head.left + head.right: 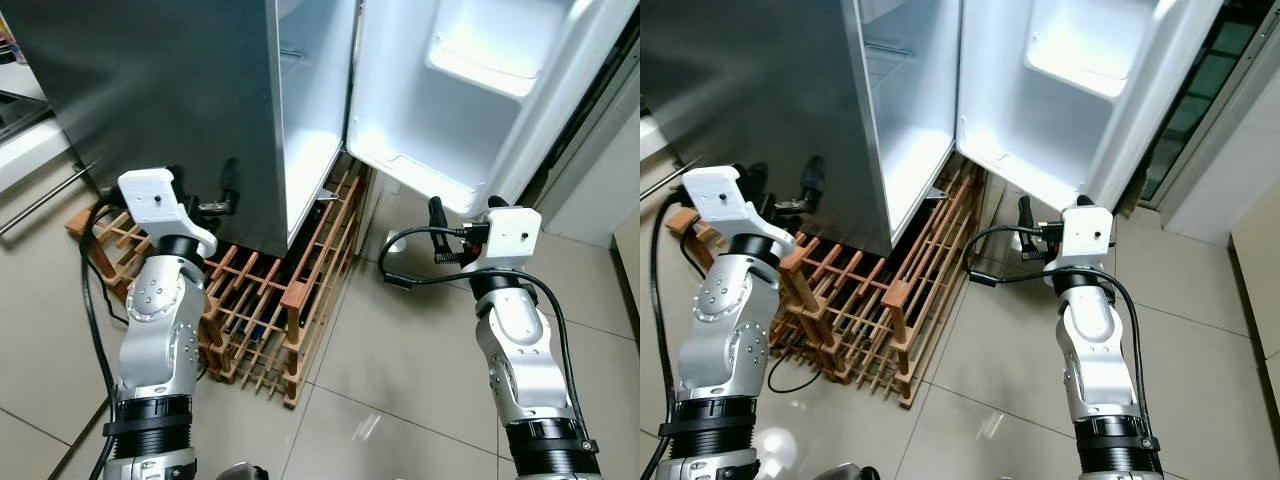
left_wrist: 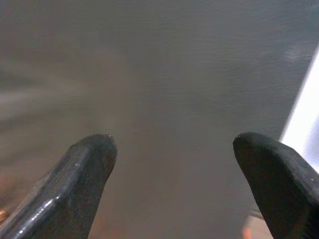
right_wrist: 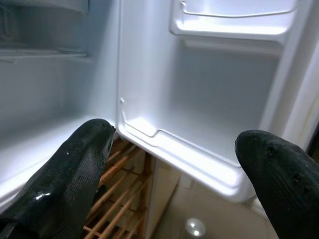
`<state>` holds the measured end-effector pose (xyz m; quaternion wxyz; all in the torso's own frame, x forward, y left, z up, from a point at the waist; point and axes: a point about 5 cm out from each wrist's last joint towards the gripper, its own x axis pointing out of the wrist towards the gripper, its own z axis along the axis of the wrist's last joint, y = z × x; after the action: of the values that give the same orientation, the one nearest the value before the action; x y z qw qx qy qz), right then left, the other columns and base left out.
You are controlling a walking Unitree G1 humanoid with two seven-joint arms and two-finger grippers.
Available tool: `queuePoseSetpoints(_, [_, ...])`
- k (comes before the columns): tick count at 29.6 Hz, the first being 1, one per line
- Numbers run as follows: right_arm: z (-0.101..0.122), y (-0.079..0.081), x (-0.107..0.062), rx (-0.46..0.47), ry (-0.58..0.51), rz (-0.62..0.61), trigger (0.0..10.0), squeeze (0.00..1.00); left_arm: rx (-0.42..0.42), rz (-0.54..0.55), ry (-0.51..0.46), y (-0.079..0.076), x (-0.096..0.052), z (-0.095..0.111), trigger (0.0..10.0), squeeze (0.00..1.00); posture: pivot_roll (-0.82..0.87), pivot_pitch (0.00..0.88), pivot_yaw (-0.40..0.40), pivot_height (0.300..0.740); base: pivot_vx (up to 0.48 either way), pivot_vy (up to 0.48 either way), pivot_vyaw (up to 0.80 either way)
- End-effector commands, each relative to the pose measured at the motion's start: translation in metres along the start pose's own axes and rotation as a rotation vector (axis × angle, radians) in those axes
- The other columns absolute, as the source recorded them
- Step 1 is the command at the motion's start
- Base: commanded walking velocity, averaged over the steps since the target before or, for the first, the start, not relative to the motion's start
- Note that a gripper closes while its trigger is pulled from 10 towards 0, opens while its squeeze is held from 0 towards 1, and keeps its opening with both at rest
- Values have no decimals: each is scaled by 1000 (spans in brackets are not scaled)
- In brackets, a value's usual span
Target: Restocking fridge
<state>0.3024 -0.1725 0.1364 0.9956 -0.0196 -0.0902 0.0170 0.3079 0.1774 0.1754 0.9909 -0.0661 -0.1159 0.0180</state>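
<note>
A fridge with a brushed steel side [image 1: 150,90] stands in front of me, its door [image 1: 470,140] swung wide open to the right. The white inside [image 1: 315,100] and the door shelf [image 1: 480,60] hold nothing that I can see. My left gripper [image 1: 203,190] is raised close to the steel side, open, with only grey metal between its fingertips [image 2: 92,149]. My right gripper [image 1: 466,210] hovers low beneath the open door, open and holding nothing. Past its fingers [image 3: 89,144] I see the door's bottom shelf [image 3: 174,149].
The fridge rests on a wooden slatted rack [image 1: 280,300] that sticks out over the tiled floor [image 1: 400,360]. A black cable [image 1: 95,320] runs down by my left arm. A metal rail [image 1: 40,200] is at far left, and a wall [image 1: 600,180] at right.
</note>
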Motion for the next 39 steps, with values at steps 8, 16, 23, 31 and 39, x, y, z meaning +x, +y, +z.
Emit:
queuePoseSetpoints(8, [-1,6,12,30,15,4,10000,0,34,-23,28,-19,5,-4,10000,0,-84,0,-12,740,0,0,630])
queuePoseSetpoints(16, [0,11,18,24,-2,21,10000,0,-15,18,-8,-15,4,2,10000,0,-74,0,-14,740,0,0,705])
queuePoseSetpoints(23, [5,21,23,0,-21,86,10000,0,20,12,-6,-17,7,1,10000,0,-67,0,-25,740,0,0,682])
queuePoseSetpoints(31, [-1,12,25,152,26,12,10000,0,63,-4,52,-19,7,-13,10000,0,-81,0,-10,740,0,0,609])
queuePoseSetpoints(39, [3,2,26,112,27,26,10000,35,7,-13,41,-25,5,-19,10000,0,-110,0,-24,740,0,-81,577])
